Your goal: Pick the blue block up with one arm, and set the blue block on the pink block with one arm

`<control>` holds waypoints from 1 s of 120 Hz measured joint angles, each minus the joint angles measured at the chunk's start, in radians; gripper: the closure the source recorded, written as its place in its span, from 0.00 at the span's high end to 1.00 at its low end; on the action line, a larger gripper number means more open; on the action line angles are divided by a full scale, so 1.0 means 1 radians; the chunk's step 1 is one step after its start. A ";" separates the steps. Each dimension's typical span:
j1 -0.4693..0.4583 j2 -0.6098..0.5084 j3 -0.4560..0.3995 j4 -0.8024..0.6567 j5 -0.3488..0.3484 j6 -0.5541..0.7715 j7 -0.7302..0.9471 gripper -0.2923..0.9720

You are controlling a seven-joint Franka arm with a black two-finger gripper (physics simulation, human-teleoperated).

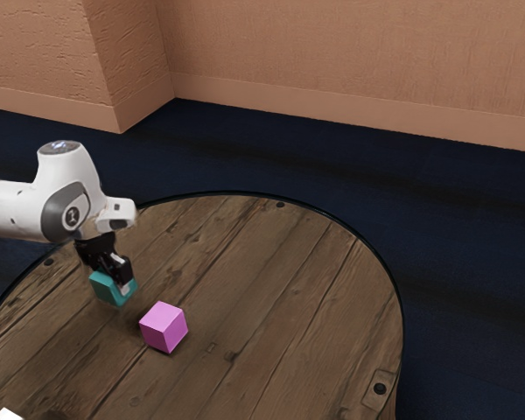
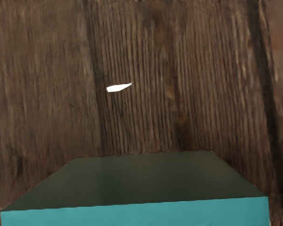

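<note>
You see the blue block (image 2: 137, 188) cut off by the wrist view's edge, its top partly in view, and a white sliver (image 2: 119, 87) beyond the block too small to tell.

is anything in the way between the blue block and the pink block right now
Nothing visible does. The hand is shut on the blue block, and the pink block stands close by, toward the exterior view's right. Between them lies bare wooden table, and the pink block's top has nothing on it.
</note>
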 joint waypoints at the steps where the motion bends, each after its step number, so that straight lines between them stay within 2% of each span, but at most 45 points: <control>1: 0.000 -0.005 0.000 -0.001 0.000 -0.003 -0.001 0.54; 17: 0.046 -0.058 -0.049 -0.004 -0.014 -0.060 -0.036 0.54; 37: 0.062 -0.063 -0.131 0.000 -0.026 -0.108 -0.093 0.54; 57: -0.020 -0.056 -0.182 0.004 -0.029 -0.125 -0.136 0.54; 72: -0.087 -0.056 -0.190 0.003 -0.035 -0.130 -0.161 0.54; 85: -0.109 -0.058 -0.188 0.003 -0.037 -0.133 -0.179 0.54; 99: -0.081 -0.061 -0.185 0.002 -0.037 -0.134 -0.196 0.55; 120: 0.019 -0.058 -0.188 -0.002 -0.040 -0.135 -0.216 0.55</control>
